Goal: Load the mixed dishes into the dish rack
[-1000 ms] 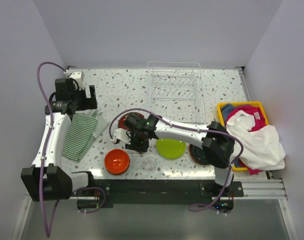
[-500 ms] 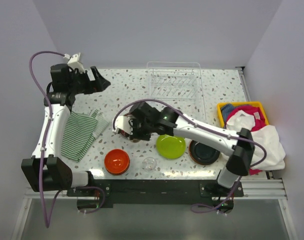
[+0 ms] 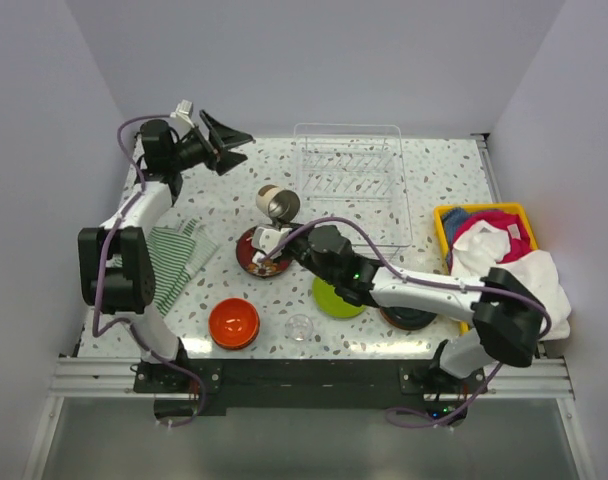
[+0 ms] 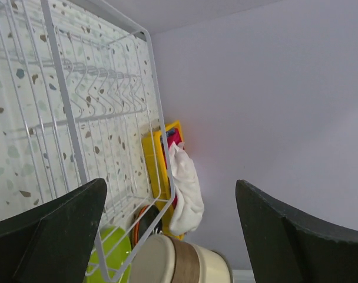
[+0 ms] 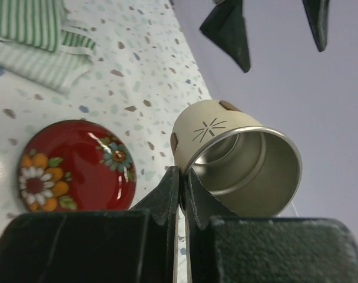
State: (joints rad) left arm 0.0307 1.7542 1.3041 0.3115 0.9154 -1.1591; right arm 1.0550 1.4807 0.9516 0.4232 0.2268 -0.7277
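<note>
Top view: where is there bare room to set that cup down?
The rack holds nothing yet. Bare table lies between it and the bin, and between it and the cloth. The near edge is crowded: bowl, glass, red plate, green plate.

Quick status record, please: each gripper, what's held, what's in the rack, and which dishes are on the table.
right gripper: shut on the rim of the beige cup
cup pose: tilted on its side, metal inside showing
left gripper: open, holding nothing, raised at the far left
dish rack: no dishes in it
on table: red plate, lime green plate, orange bowl, glass
black plate: on the table, mostly hidden under the right arm
</note>
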